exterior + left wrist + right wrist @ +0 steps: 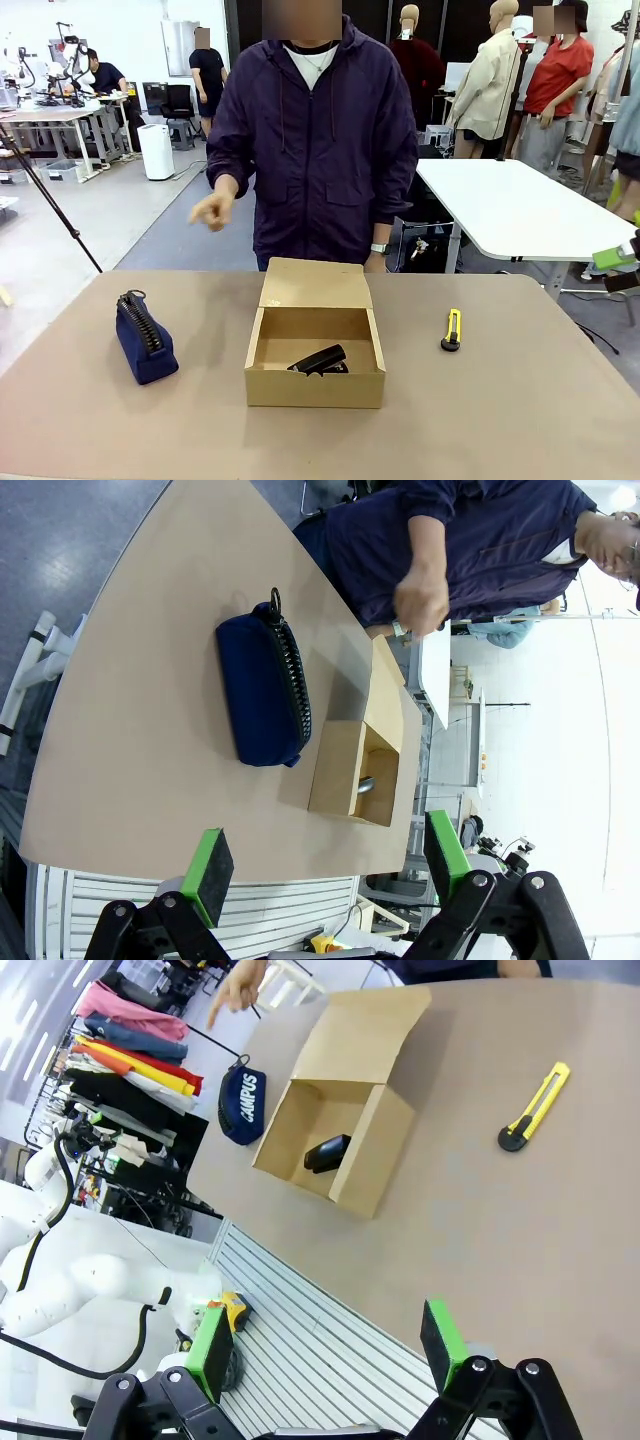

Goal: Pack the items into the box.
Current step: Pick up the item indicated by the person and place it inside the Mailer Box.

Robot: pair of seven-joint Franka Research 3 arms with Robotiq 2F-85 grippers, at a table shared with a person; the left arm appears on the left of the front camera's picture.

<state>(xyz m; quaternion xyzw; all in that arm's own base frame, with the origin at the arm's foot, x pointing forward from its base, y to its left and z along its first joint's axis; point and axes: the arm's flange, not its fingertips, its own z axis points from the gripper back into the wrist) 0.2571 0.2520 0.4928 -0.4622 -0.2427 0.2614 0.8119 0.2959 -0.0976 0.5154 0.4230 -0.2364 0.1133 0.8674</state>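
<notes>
Box (pixel 314 375) sits open mid-table (pixel 520 420), flap back, black stapler (pixel 320 360) inside. Navy pouch (pixel 145 340) lies left of it, yellow knife (pixel 452 329) right, both outside the box. Left pincer (pixel 328 860) is spread wide and empty, well apart from the pouch. Right pincer (pixel 326 1345) is spread and empty too, well clear of the knife.

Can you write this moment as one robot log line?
box open | black tool in box | navy pouch left of box | yellow knife right of box | left gripper open | right gripper open
</notes>
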